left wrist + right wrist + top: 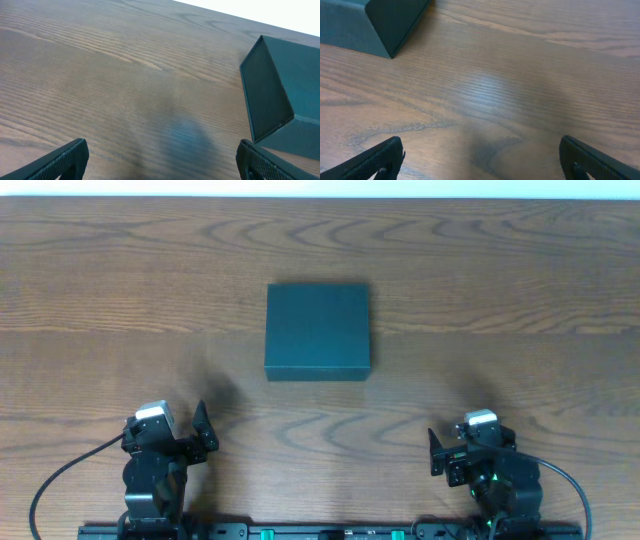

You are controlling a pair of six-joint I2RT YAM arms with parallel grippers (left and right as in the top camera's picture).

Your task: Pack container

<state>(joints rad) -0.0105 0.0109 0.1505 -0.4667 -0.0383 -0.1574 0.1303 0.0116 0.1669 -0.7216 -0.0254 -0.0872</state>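
As left end effector [160, 159] gapes, container [285, 85] ahead-right

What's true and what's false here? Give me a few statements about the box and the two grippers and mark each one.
1. The container is closed. True.
2. The left gripper is gripping the container. False: it is open, empty and clear of it.
3. The right gripper is open with only bare table between its fingers. True.
4. The container sits at the table's left edge. False: it sits roughly midway between the two arms, farther out from them.
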